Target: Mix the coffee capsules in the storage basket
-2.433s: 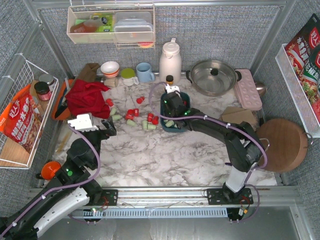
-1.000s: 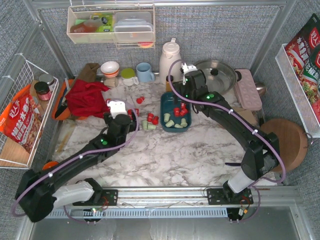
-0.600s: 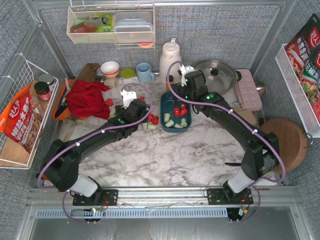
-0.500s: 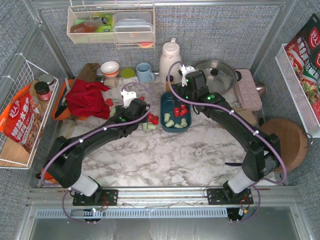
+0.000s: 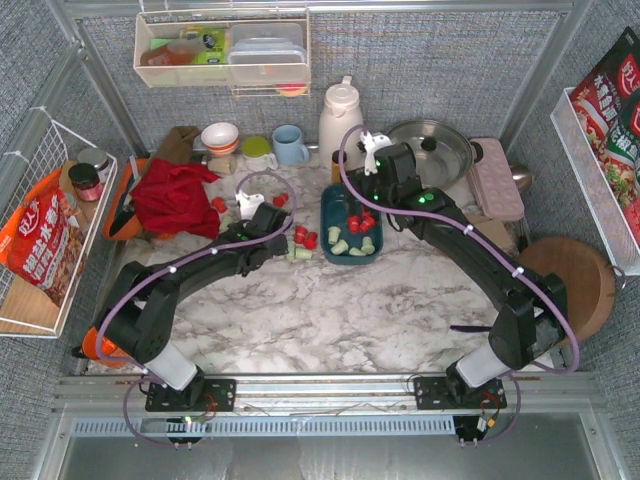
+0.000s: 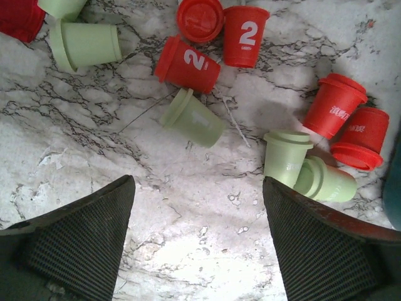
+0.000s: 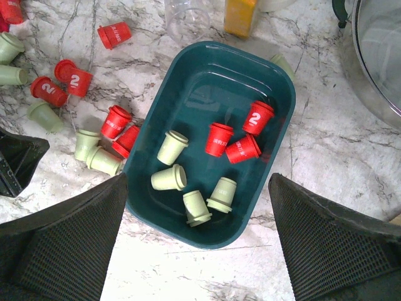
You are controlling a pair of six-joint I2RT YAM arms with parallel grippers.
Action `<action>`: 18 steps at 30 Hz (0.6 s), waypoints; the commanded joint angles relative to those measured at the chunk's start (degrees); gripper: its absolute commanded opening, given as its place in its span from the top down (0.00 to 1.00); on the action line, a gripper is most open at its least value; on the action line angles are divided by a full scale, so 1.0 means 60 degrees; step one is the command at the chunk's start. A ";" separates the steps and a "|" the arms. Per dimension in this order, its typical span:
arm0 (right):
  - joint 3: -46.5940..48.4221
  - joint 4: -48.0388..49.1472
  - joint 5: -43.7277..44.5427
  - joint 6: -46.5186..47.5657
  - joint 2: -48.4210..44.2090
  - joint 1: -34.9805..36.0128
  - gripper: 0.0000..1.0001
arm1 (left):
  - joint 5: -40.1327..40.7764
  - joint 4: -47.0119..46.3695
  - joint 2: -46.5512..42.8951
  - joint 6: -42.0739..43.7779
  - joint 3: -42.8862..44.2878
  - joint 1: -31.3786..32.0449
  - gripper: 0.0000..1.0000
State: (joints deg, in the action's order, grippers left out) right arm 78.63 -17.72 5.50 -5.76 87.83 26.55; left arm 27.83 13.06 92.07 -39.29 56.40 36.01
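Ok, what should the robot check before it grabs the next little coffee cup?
1. Left gripper open and empty: ok.
2. Green capsule lying on its side ahead of the fingers: ok.
3. That capsule apart from the red capsule beside it: cannot tell.
4. Right gripper open, holding nothing: ok.
5. Storage basket has free room: ok.
6. Every capsule inside the basket: not ok, many lie on the table.

Between the right gripper's jaws, the storage basket holds seven coffee capsules: three red, four mint green. Ahead of the left gripper's jaws lie four green and five red fully in view.
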 commanded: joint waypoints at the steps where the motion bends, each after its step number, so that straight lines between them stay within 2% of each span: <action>1: -0.0015 0.0285 -0.0161 -0.0034 -0.0145 -0.0010 0.01 | -0.0430 -0.0140 0.0070 -0.0060 -0.0119 -0.0127 0.11; 8: -0.0022 0.0288 -0.0180 0.0020 -0.0075 -0.0009 0.01 | -0.0584 -0.0455 0.0694 -0.0074 -0.0091 -0.0181 0.20; 11: -0.0024 0.0302 -0.0188 0.0015 -0.0061 -0.0014 0.01 | -0.0264 -0.0639 0.0841 0.0064 -0.0041 -0.0288 0.20; 13: -0.0024 0.0307 -0.0215 0.0008 -0.0060 -0.0013 0.01 | -0.0235 -0.1032 0.0782 0.0502 -0.0075 -0.0327 0.16; 18: -0.0010 0.0298 -0.0213 0.0033 -0.0017 -0.0015 0.01 | -0.0914 -0.1536 0.0784 0.1061 0.0054 -0.0806 0.13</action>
State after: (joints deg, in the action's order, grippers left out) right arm 78.35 -17.37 4.45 -5.72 87.50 26.55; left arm 25.15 7.84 96.92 -36.16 55.77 33.21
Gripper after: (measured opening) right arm 0.992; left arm 0.877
